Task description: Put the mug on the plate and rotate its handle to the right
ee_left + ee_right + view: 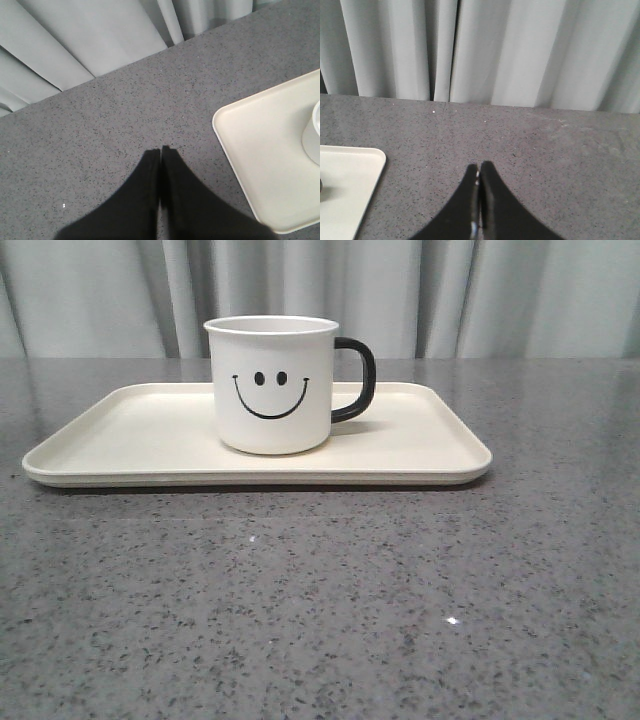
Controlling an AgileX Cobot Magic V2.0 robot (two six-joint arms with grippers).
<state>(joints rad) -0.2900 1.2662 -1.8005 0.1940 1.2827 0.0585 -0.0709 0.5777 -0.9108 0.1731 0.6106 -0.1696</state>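
Mug: we count one mug [272, 384] upright on one plate [420, 445]; handle [355, 378] right
Claws: our left claw [161, 149] and right claw [478, 164] closed, empty

I see my left gripper [160, 150] with fingers pressed together. My right gripper [478, 166] is the same, holding nothing.

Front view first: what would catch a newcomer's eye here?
The white mug with its black smiley face, standing upright near the middle of the cream plate. Its black handle points to the robot's right. Neither arm shows in the front view; in the wrist views the left end effector and right end effector are both shut, over bare grey table to either side of the plate.
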